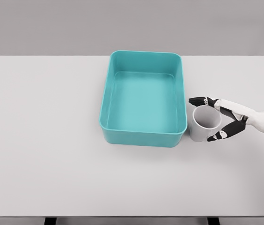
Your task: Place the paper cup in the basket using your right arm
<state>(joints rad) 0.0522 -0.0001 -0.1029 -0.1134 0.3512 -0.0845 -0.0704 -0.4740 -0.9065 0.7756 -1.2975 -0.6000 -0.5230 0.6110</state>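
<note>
A white paper cup (202,125) stands upright on the table, just right of the teal basket (143,137) and close to its near right corner. My right hand (203,119) reaches in from the right edge at cup height. Its long fingers (198,100) stretch out straight along the cup's far side, and the thumb (218,136) lies against the near right side. The fingers are spread, not curled, so the cup sits between them without a firm grasp. The basket holds nothing. My left arm does not show.
The white table (43,140) spans the whole view, with its front edge near the bottom of the picture. The basket's right wall (182,101) rises between the cup and the basket's inside.
</note>
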